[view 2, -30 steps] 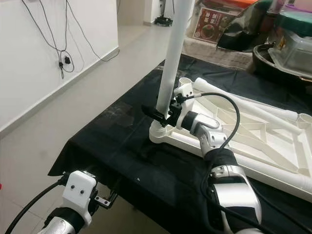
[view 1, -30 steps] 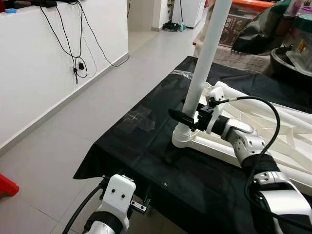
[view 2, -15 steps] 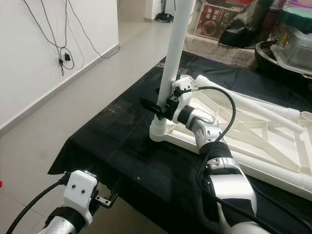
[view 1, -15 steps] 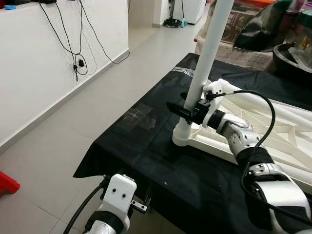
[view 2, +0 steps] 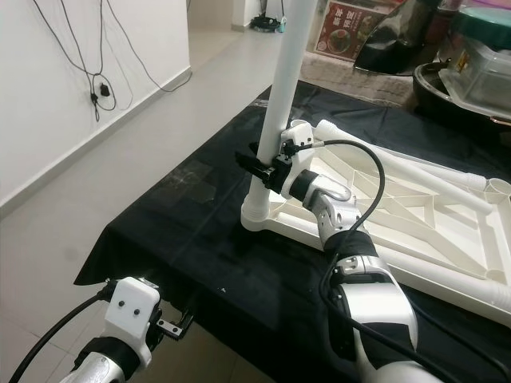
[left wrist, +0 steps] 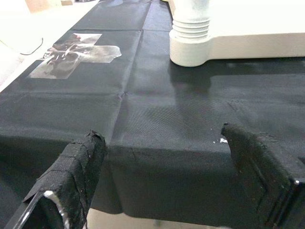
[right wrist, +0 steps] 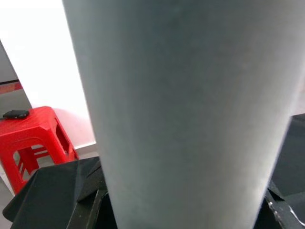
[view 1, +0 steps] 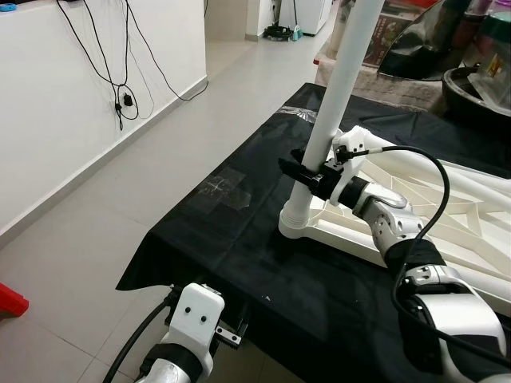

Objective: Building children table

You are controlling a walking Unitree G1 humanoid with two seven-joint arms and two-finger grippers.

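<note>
A white plastic table top (view 1: 467, 209) lies upside down on a table covered with black cloth (view 1: 231, 239). A long white table leg (view 1: 339, 88) stands upright in the corner socket (view 1: 297, 223) nearest me. My right gripper (view 1: 308, 177) is shut on the leg a little above the socket, and in the right wrist view the leg (right wrist: 181, 109) sits close between the black fingers (right wrist: 83, 200). My left gripper (left wrist: 162, 191) hangs open low at the table's front edge, facing the same socket (left wrist: 189, 40), with nothing between its fingers (left wrist: 71, 176).
A patch of clear tape (view 1: 225, 190) is stuck on the cloth left of the socket. Tiled floor runs along the white wall with hanging cables (view 1: 120, 72). A red stool (view 1: 9, 302) stands at the lower left. Boxes and bags (view 1: 447, 56) crowd the back right.
My right gripper has stayed at about the same height on the leg and still holds it. The head view has shifted slightly. The left arm has stayed put.
</note>
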